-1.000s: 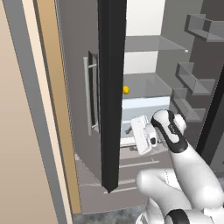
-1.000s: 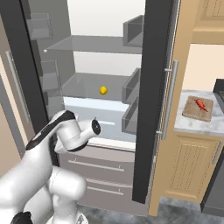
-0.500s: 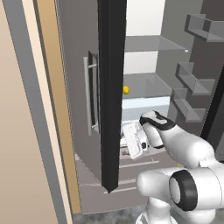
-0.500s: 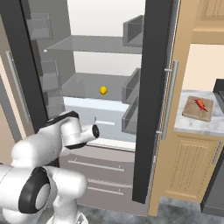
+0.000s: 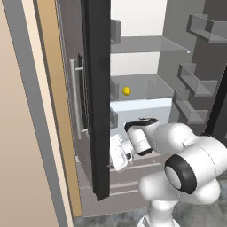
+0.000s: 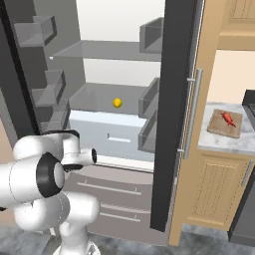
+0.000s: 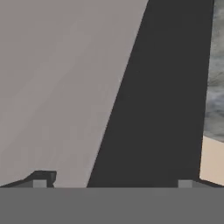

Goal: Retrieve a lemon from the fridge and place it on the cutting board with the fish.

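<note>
Facing your two-finger gripper [image 5: 116,160]: the grey steel fridge [image 5: 95,111] door's black edge; fingertips apart, empty; small yellow lemon [image 5: 127,91] out of the hand camera's view.

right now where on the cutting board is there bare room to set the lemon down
On the cutting board, the fish lies toward the right and far side. The near-left part, beside the marble counter edge, is bare. The lemon sits on the fridge shelf.

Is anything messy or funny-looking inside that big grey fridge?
Nothing is spilled or broken. The tall grey steel fridge stands wide open, its glass shelves nearly bare, with one small yellow lemon alone on a shelf.
</note>
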